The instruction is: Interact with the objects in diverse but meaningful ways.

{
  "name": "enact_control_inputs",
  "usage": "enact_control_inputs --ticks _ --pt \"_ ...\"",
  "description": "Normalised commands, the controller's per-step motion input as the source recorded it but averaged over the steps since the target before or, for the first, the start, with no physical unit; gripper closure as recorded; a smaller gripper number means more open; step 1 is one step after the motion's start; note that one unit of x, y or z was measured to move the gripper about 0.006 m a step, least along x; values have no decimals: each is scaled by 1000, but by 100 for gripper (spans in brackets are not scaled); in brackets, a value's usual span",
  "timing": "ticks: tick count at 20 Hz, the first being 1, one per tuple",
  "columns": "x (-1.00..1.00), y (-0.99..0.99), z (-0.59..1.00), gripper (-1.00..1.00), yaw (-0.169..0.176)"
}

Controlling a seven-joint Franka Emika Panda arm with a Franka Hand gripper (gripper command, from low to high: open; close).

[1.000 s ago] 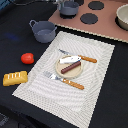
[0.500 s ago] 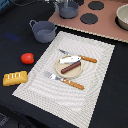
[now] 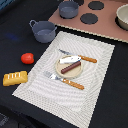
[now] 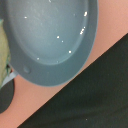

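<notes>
Arm and gripper out of the exterior view; jaw state impossible to tell. Wrist camera close above a grey pot (image 4: 52,37), smooth, speckled with highlights, on a pinkish board (image 4: 60,97).

Landmark: striped mat (image 3: 95,75).
- On it: plate (image 3: 70,66) with brown sausage (image 3: 71,67), pale flat piece (image 3: 69,59).
- Beside it: red tomato (image 3: 27,58), yellow loaf (image 3: 15,78).

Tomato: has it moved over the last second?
No. The tomato sits in the same spot on the dark table, between the bread loaf and the placemat's edge, as in both earlier exterior pictures.
</notes>
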Motion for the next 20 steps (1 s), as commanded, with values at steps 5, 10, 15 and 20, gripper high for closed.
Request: enact_control_inputs --ticks 5,10,15,20 --pt "183 -885 174 -100 10" --pt "153 -910 5 -100 42" --pt "169 -929 0 -100 41" --pt "210 -900 0 -100 46"
